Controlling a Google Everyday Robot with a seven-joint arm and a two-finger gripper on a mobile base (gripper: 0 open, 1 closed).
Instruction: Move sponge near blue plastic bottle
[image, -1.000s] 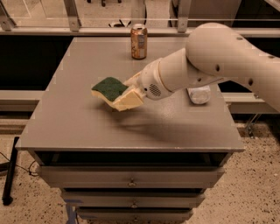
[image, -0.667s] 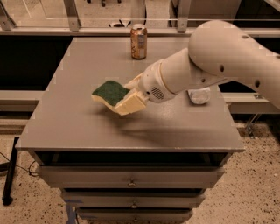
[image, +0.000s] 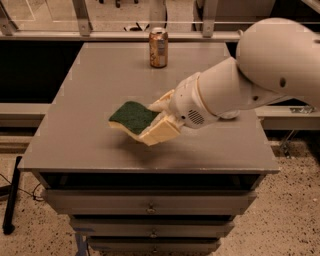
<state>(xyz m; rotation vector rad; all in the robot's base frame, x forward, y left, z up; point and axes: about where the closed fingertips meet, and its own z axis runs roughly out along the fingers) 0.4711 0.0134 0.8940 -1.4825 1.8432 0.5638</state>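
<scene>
We see a grey worktop (image: 75, 135) standing over a stack of drawers (image: 150, 202), each with a small knob in the middle.

Left of the worktop's centre is the sponge (image: 132, 116), dark green scouring face upward and pale yellow foam showing along its near edge. It sits tilted, its left end free and its right end taken up by the gripper (image: 158, 119). A soft shadow lies on the worktop just under it, so we judge it to be held slightly off the surface rather than resting there.

At the far edge of the worktop, behind the sponge and well apart from it, a brown drink can (image: 158, 47) stands upright.

The jaws are narrowed onto the sponge's right end, with one pale finger at its far side and the other, cream-coloured, at its near side. From the gripper a thick white arm (image: 235, 90) runs up and to the right, ending in a large rounded joint at the upper right corner.

Just beneath that arm, on the right part of the worktop, a small pale rounded shape peeks out, the blue plastic bottle (image: 231, 116). The arm covers most of it, so we cannot tell how it lies. It is apart from the sponge, with the gripper between the two.
</scene>
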